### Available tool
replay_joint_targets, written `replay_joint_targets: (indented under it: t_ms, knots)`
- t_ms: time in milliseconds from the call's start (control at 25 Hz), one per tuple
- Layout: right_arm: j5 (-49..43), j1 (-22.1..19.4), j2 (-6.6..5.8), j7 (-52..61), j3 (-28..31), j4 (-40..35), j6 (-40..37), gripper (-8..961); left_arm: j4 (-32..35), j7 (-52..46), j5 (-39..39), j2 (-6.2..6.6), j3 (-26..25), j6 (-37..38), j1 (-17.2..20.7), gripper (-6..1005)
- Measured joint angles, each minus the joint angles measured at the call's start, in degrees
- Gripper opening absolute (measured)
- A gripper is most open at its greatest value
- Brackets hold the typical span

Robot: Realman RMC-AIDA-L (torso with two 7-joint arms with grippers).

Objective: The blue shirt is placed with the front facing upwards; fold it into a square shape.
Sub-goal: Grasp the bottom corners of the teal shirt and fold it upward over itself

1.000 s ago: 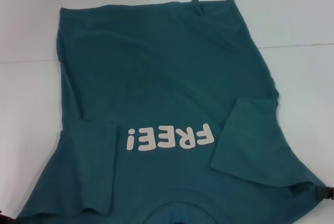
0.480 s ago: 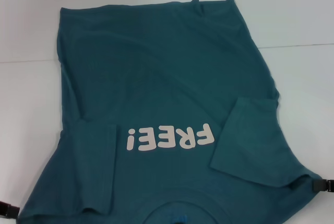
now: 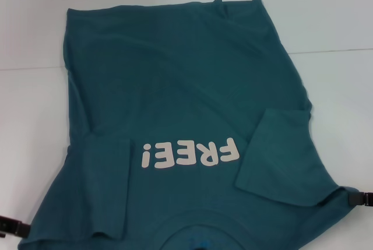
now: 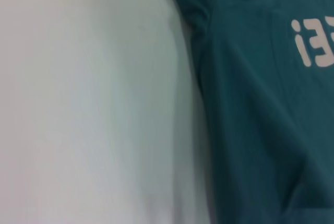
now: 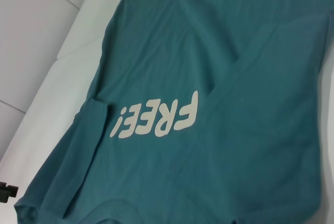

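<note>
Teal-blue, the blue shirt [image 3: 186, 122] lies face up on the white bench [image 3: 326, 23], both sleeves folded in, its neck at the near edge. The left gripper [image 3: 13, 225] and right gripper [image 3: 361, 199] sit at its near corners; only the right one pinches the cloth.

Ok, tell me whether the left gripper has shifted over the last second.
Yes. In the head view the left gripper has pushed further into view and up toward the blue shirt, whose near left corner has stayed put.
</note>
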Motion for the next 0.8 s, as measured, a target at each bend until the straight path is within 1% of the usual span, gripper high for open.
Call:
replay_joint_targets:
  t_ms: [80,240,520,800]
  knots:
    - [0.0,0.3,-0.01,0.1,0.0,0.0,0.1,70,0.0,-0.3,0.9,-0.02,0.6,0.0,-0.1,607]
    - [0.0,0.4,0.04,0.2,0.0,0.0,0.2,70,-0.4,-0.4,2.0,-0.62,2.3,-0.2,0.2,665]
    - [0.0,0.6,0.09,0.2,0.0,0.0,0.4,72,-1.2,-0.5,2.0,-1.1,3.0,-0.4,-0.1,766]
    - [0.0,0.7,0.05,0.1,0.0,0.0,0.4,73,-2.4,-0.5,1.6,-1.38,3.6,-0.3,-0.6,756]
